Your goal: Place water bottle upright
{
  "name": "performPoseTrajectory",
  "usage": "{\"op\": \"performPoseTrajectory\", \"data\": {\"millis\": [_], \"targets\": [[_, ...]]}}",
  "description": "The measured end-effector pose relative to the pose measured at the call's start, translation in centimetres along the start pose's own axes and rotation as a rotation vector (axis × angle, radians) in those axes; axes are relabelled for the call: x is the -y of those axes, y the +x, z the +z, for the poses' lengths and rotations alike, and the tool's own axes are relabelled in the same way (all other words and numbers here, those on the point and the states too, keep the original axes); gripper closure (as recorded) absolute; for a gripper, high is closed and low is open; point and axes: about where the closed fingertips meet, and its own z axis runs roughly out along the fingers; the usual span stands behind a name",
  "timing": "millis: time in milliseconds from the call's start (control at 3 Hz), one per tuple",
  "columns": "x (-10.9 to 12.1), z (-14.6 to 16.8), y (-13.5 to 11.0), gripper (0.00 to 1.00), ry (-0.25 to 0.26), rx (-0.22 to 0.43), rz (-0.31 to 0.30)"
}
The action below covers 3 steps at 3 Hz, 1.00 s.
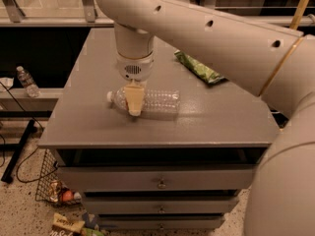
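The water bottle [157,101] lies on its side on the grey cabinet top [216,117], white cap [109,97] pointing left, clear ribbed body to the right. Its label band is hidden behind the gripper. My gripper [134,102] hangs straight down from the white wrist [134,58] and sits over the bottle's shoulder, just right of the cap, its cream tip reaching down to the tabletop in front of the bottle.
A green chip bag [199,68] lies at the back right of the cabinet top. A second small clear bottle [27,82] stands on a low shelf to the left. A wire basket [51,188] and litter lie on the floor at the lower left. Drawers [160,181] face front.
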Motion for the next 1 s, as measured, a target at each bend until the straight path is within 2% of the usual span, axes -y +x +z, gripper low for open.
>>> {"op": "performPoseTrajectory", "data": {"millis": [333, 667, 1000], "targets": [[0.1, 0.8, 0.0, 0.65, -0.019, 0.01, 0.001], [0.6, -0.3, 0.2, 0.88, -0.031, 0.087, 0.003], [1.3, -4.0, 0.7, 1.0, -0.021, 0.22, 0.006]]}}
